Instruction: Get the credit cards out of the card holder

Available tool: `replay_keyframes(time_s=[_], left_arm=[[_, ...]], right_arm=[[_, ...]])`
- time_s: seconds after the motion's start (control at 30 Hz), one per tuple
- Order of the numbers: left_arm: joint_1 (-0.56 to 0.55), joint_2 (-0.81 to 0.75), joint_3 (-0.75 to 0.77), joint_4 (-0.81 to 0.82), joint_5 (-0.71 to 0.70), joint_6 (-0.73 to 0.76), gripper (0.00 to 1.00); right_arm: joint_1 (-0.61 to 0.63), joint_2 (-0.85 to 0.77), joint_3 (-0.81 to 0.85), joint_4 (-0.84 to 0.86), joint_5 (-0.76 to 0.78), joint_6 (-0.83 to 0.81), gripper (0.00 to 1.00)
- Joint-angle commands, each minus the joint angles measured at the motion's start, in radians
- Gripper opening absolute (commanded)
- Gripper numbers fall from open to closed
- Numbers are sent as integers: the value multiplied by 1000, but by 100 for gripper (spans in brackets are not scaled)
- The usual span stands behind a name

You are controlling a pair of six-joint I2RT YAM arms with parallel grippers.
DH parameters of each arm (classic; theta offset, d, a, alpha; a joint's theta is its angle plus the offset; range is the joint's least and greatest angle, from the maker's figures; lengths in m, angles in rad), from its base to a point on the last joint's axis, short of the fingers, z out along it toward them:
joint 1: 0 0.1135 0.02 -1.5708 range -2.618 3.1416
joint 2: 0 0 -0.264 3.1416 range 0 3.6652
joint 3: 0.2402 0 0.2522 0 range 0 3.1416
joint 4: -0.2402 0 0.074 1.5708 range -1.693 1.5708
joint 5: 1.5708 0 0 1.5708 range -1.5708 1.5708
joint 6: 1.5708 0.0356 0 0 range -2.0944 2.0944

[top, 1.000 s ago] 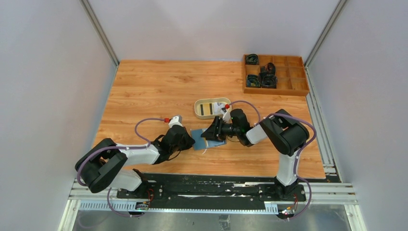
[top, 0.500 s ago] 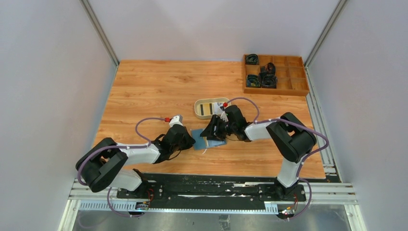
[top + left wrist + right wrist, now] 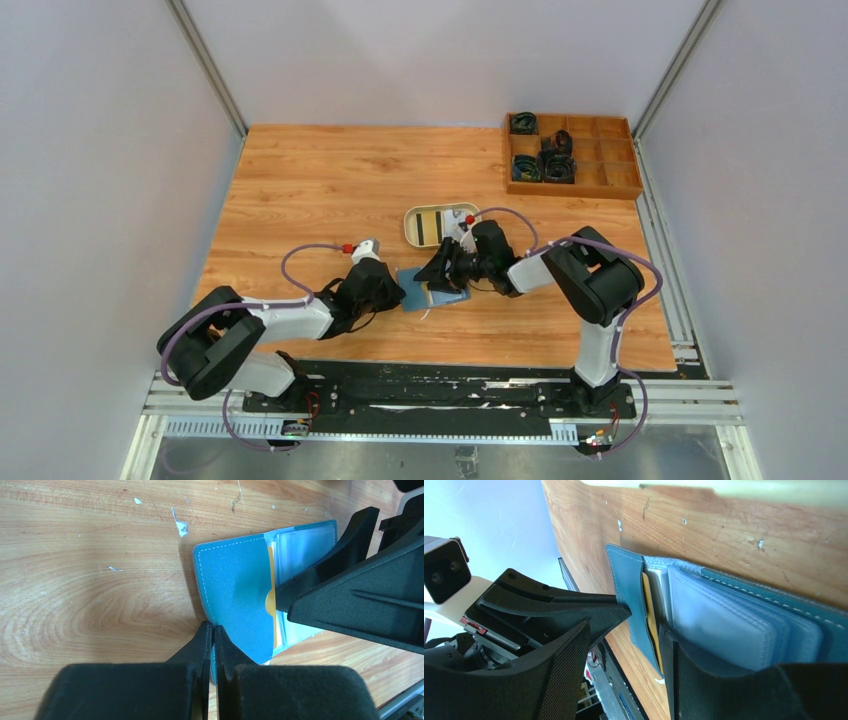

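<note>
The teal card holder [image 3: 432,288] lies open on the table between my two grippers. My left gripper [image 3: 397,297] is shut on its near left edge, as the left wrist view [image 3: 213,630] shows. A tan credit card [image 3: 271,597] sticks out of the pocket under the teal flap [image 3: 235,587]. My right gripper [image 3: 447,268] is open at the holder. In the right wrist view [image 3: 624,630] one finger is outside the flap [image 3: 629,590] and the other lies on the clear sleeves [image 3: 719,612], with the tan card's edge [image 3: 650,612] between them.
A beige oval tray [image 3: 412,228] stands just behind the holder, with a dark-striped card [image 3: 432,227] in it. A wooden compartment box [image 3: 575,190] with dark items sits at the back right. Grey walls close in both sides.
My right arm's elbow swung out and came back, and its gripper shifted only slightly over the holder. My left arm has not moved.
</note>
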Motion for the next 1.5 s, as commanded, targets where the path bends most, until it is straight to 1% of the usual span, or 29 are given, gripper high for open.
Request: replay_keyframes(time_s=[0.0, 0.07, 0.2, 0.3, 0.33, 0.43, 0.73, 0.83, 0.9, 1.0, 1.27, 1.47], left_arm=[[-4, 49, -28, -182, -29, 41, 0], [-4, 50, -28, -182, -29, 41, 0], [-4, 56, -28, -182, -29, 41, 0], [-4, 57, -30, -181, -29, 41, 0], [-4, 56, -30, -181, -29, 41, 0], [-4, 53, -30, -181, -29, 41, 0], [-4, 59, -26, -180, -29, 41, 0], [-4, 59, -25, -180, -29, 43, 0], [-4, 56, -25, -180, -29, 43, 0], [-4, 51, -29, -180, -29, 42, 0], [-4, 46, -37, -174, -2, 57, 0], [-5, 38, -48, -175, 43, 99, 0]], right_arm=[[14, 129, -78, -335, 120, -2, 59], [14, 119, -80, -332, 114, -3, 57], [15, 72, -80, -345, 122, -30, 48], [14, 49, -75, -357, 124, -43, 31], [15, 44, -73, -362, 125, -48, 28], [15, 24, -64, -387, 135, -63, 24], [17, -49, -26, -498, 173, -116, 24], [19, -61, -11, -518, 181, -121, 22], [21, -65, -8, -516, 182, -120, 17], [27, -70, 1, -520, 195, -117, 16], [56, -78, 30, -537, 237, -94, 21], [99, -113, 29, -556, 303, -65, 24]])
